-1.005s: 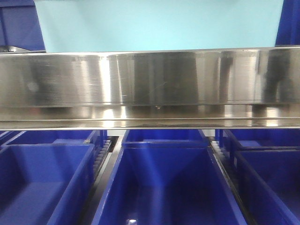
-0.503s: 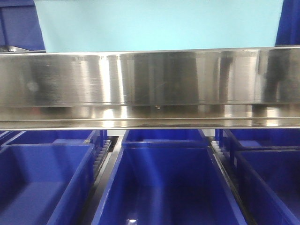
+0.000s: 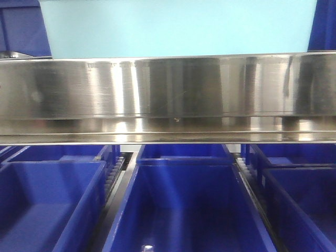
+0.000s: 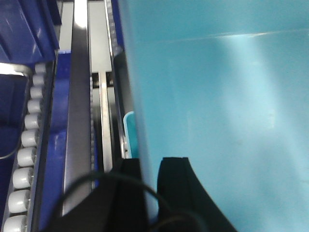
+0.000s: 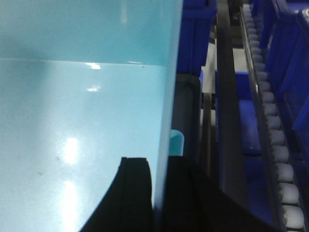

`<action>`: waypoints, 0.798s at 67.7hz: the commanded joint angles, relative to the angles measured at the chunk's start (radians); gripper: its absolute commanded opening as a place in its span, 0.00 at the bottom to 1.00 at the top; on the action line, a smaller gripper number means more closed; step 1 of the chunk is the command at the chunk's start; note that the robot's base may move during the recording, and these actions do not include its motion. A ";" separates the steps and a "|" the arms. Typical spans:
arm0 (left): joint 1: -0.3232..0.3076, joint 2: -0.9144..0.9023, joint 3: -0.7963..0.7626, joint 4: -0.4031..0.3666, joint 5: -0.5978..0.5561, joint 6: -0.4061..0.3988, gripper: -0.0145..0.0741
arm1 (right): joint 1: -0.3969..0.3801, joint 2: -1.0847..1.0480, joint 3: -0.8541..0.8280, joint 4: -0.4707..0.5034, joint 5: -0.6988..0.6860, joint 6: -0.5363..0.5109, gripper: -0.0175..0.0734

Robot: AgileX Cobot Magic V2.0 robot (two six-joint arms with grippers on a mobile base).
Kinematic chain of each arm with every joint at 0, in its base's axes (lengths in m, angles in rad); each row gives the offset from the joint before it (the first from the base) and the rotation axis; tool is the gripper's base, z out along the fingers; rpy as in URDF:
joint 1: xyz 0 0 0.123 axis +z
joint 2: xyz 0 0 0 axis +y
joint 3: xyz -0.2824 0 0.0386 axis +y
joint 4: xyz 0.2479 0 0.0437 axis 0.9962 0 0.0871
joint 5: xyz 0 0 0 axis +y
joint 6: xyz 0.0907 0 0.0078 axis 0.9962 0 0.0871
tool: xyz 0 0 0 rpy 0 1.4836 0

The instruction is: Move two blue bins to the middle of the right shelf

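Observation:
One pale blue bin (image 3: 178,26) fills the top of the front view, its bottom edge just above a steel shelf beam (image 3: 168,94). The left wrist view looks into the bin (image 4: 217,96). There my left gripper (image 4: 150,166) is shut on its left wall, one black finger (image 4: 176,179) inside and one outside. My right gripper (image 5: 159,166) is shut on the right wall of the bin (image 5: 82,96) the same way. A small cyan lip (image 5: 176,141) shows outside that wall, and another cyan lip (image 4: 129,126) outside the left wall. I cannot tell whether it belongs to a second bin.
Under the steel beam stand dark blue crates: one in the middle (image 3: 178,205), one left (image 3: 47,205), one right (image 3: 304,199). White roller tracks run beside the bin on the left (image 4: 26,159) and on the right (image 5: 275,145). Dark blue crates flank the bin above the beam.
The bin and both grips stay where they were. Only the reflections on the steel beam have shifted slightly.

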 commanded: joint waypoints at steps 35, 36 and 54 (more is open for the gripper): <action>0.000 0.038 0.003 0.007 0.058 0.012 0.04 | -0.003 0.056 -0.010 -0.072 0.067 -0.011 0.02; 0.000 0.038 0.003 0.007 0.060 0.012 0.04 | -0.003 0.056 -0.010 -0.072 0.072 -0.011 0.03; 0.000 0.038 0.003 -0.011 0.078 0.012 0.37 | -0.003 0.056 -0.010 -0.072 0.118 -0.011 0.53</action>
